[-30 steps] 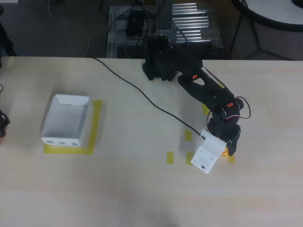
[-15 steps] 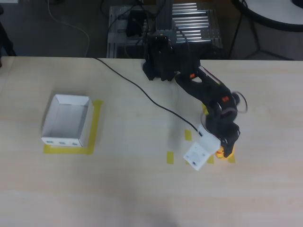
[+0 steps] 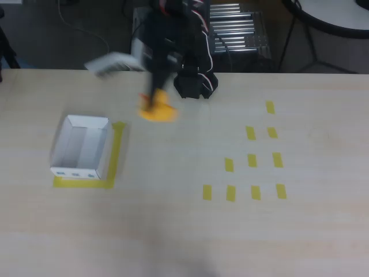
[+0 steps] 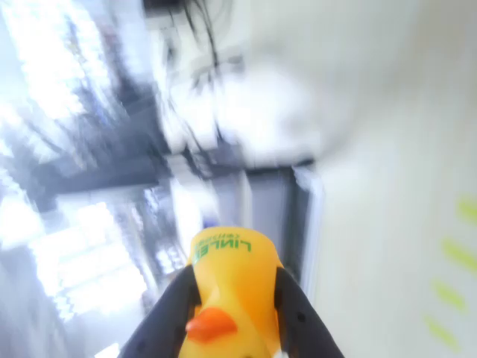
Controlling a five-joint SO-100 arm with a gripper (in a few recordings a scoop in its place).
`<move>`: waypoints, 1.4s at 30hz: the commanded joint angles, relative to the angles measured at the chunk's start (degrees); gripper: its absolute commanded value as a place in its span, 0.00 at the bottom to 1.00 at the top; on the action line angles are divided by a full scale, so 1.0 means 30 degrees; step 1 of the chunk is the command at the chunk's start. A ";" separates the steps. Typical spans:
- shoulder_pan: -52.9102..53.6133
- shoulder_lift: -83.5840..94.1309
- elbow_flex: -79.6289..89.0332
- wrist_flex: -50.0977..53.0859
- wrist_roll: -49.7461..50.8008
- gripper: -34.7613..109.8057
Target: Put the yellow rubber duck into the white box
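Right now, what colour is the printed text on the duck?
Green, on the yellow rubber duck; clearest in the wrist view.

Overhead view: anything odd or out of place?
Nothing damaged or spilled. The yellow rubber duck is held in the hand, blurred by motion, short of the white box, which sits slightly skewed on its tape outline.
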 commanded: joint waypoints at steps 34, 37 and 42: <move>1.2979 -0.4072 1.9541 -1.8516 -0.7500 0.24; 1.2480 -0.4102 1.9893 -1.8516 -0.7471 0.24; 1.1748 -0.4072 2.0244 -1.8516 -0.7119 0.24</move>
